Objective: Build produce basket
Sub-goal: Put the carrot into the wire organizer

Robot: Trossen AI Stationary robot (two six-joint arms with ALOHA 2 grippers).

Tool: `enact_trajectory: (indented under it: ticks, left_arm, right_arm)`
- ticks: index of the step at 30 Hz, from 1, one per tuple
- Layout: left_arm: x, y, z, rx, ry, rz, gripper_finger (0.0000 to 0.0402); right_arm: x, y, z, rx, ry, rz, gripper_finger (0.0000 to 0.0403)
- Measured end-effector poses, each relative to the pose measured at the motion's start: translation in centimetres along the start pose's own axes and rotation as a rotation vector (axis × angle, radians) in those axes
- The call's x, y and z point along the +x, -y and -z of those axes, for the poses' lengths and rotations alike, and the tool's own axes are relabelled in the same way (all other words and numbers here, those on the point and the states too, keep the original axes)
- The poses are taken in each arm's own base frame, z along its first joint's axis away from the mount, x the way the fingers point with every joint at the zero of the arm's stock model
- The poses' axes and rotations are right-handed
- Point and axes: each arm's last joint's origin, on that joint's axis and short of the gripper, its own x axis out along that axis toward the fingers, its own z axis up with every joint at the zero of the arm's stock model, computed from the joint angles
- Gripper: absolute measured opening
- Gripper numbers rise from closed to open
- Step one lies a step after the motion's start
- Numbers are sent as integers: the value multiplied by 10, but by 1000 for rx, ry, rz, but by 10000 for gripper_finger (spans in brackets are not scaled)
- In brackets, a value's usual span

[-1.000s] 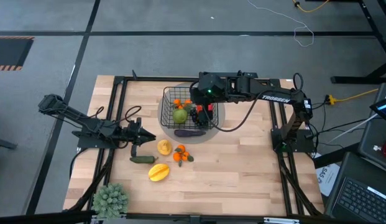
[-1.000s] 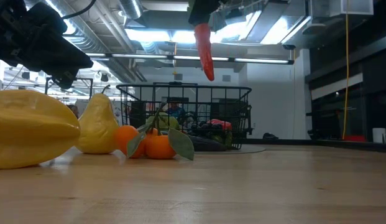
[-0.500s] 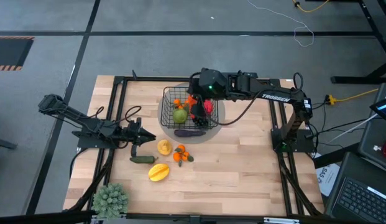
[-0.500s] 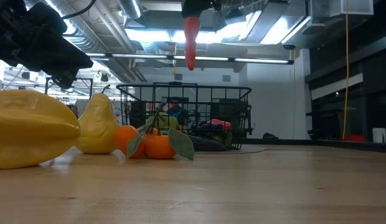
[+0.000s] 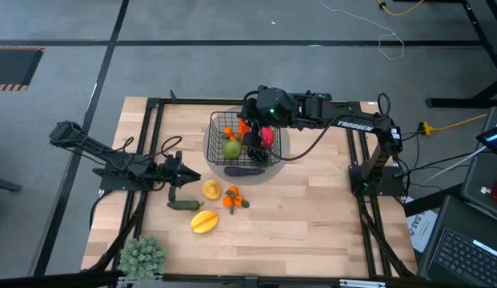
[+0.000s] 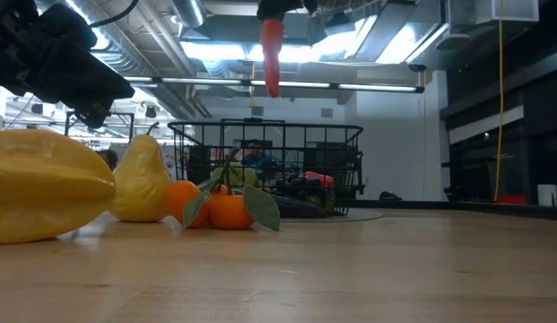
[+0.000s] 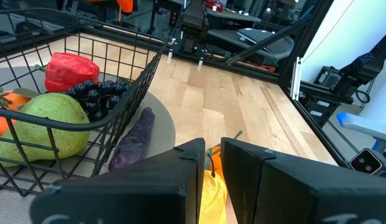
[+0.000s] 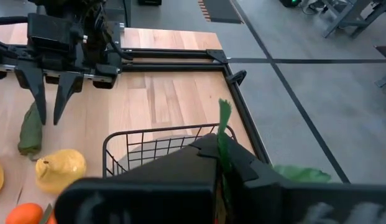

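On the counter (image 5: pixel 312 216) the loose produce (image 5: pixel 206 212) lies nearest, behind it the basket (image 5: pixel 218 144), and above it the right pincer (image 5: pixel 250 132) is clenched on a carrot (hanging high), which may bounce out if released from there.

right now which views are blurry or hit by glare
Low view: ceiling lights glare behind the hanging carrot, and the near yellow starfruit is soft. Right wrist view: the right gripper is a blurred dark mass. High view: evenly lit.
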Motion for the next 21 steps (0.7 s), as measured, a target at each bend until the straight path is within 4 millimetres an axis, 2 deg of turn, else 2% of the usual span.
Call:
enact_trajectory:
  ticks: [5,14,21]
  left_arm:
    - [0,0,0,0,0,0,41]
    - [0,0,0,0,0,0,41]
    - [0,0,0,0,0,0,41]
  right_arm:
    - [6,-2,2,-3,-14,-1,0]
    - [44,1,17,-69,-105,83,0]
    - [48,7,19,-61,-115,142,1]
